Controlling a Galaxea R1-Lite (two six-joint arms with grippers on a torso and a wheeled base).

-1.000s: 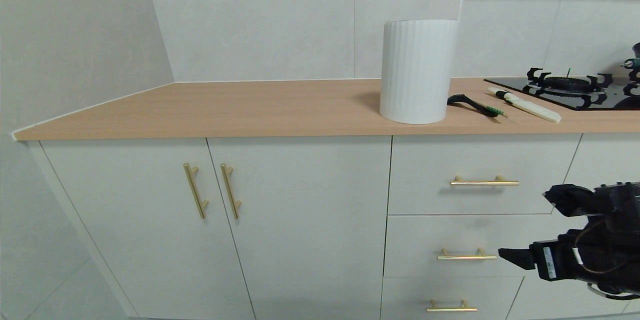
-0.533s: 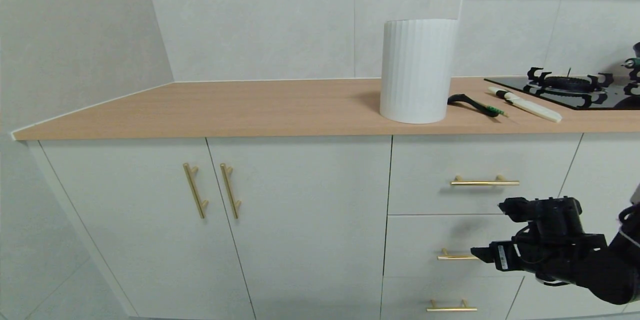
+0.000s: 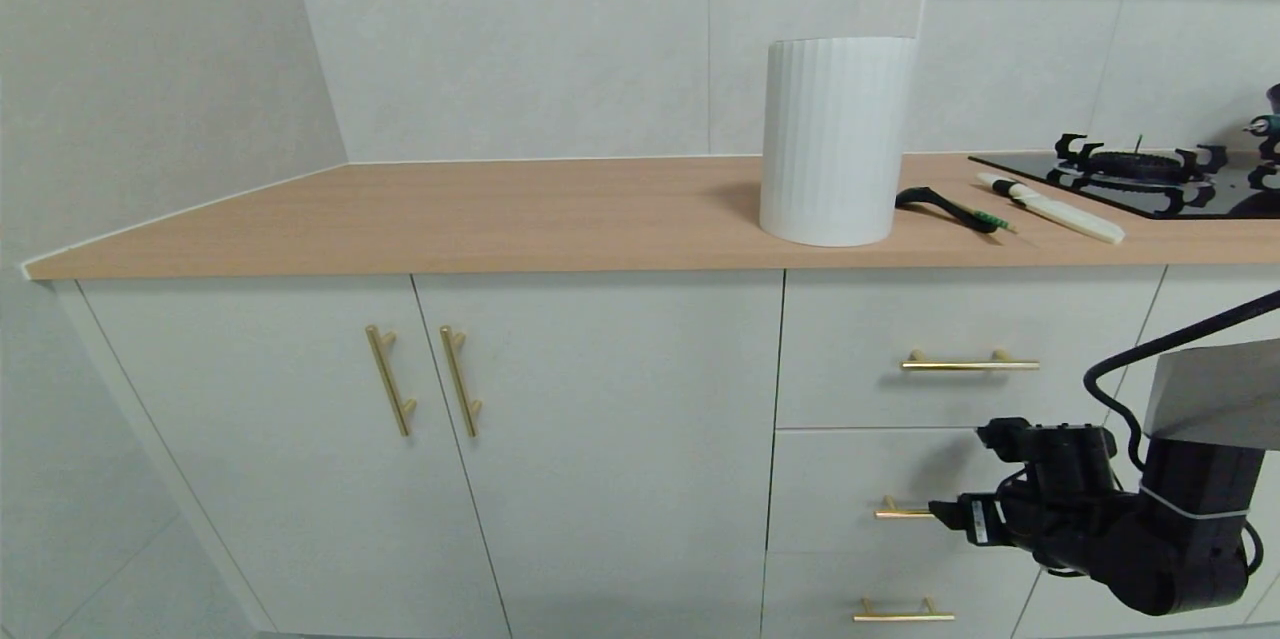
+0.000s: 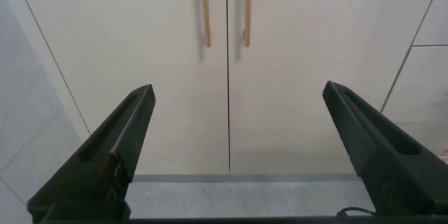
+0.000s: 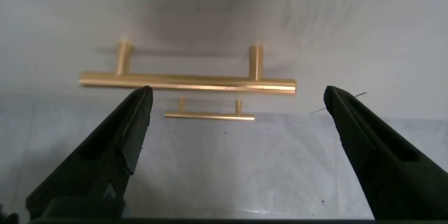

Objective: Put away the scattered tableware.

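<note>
Brass-coloured bars mark the drawers, and the right hand (image 3: 962,471) hangs spread open just in front of the middle drawer handle (image 3: 905,512), close to it but not gripping it. The step in hand is most likely opening that drawer to take the tableware. In the right wrist view the fingers stand apart along the line of the bar, not across it. To do this well, I judge the wrist should roll so one finger comes above the bar and one below. It should close between the two posts and then draw straight out, level, without lifting or twisting. The left hand (image 4: 238,91) is also wide open and holds nothing, facing the seam between the cupboard doors on the left. The tableware lies up on the wooden surface (image 3: 500,219), well apart from both hands. There are two pieces: one black-handled utensil (image 3: 945,210) just right of the white ribbed canister (image 3: 835,141), and one white utensil (image 3: 1050,208) between it and the hob (image 3: 1130,181). By count there are one canister, three drawer handles including the top one (image 3: 968,364) and the bottom one (image 3: 903,616), and two upright cupboard door handles (image 3: 391,380).
</note>
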